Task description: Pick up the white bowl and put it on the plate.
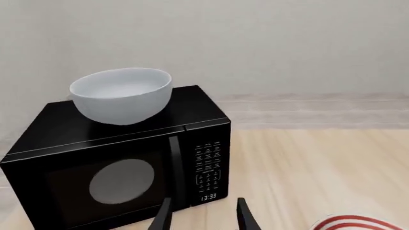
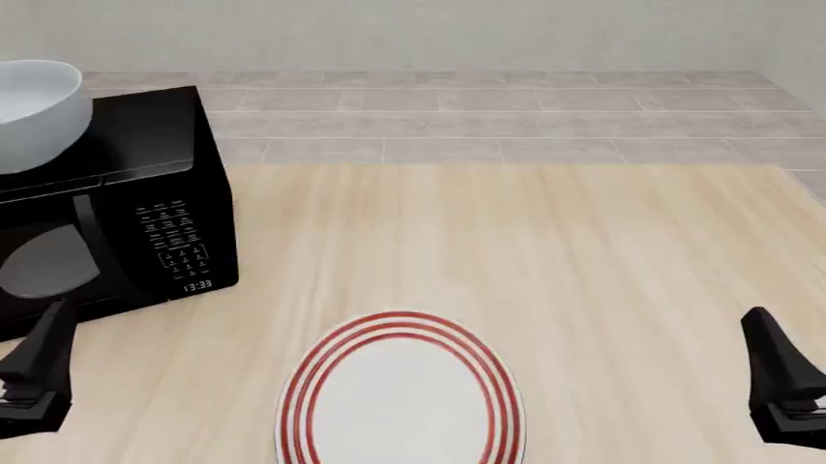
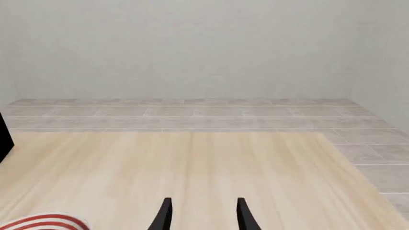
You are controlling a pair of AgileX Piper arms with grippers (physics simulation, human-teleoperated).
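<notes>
The white bowl (image 1: 122,95) (image 2: 37,108) sits upright on top of a black microwave (image 1: 115,163) (image 2: 123,208) at the table's far left. The red-ringed plate (image 2: 400,396) lies flat near the front middle of the table; its rim shows as well in the left wrist view (image 1: 355,224) and right wrist view (image 3: 41,223). My left gripper (image 1: 203,218) (image 2: 37,372) hangs low in front of the microwave, open and empty, well below the bowl. My right gripper (image 3: 202,215) (image 2: 781,382) is open and empty at the front right, far from both.
The microwave has a round door window and a keypad (image 1: 208,170) showing 13:33. The wooden table (image 2: 555,261) ends at a far edge with tiled floor (image 2: 490,106) and a pale wall behind.
</notes>
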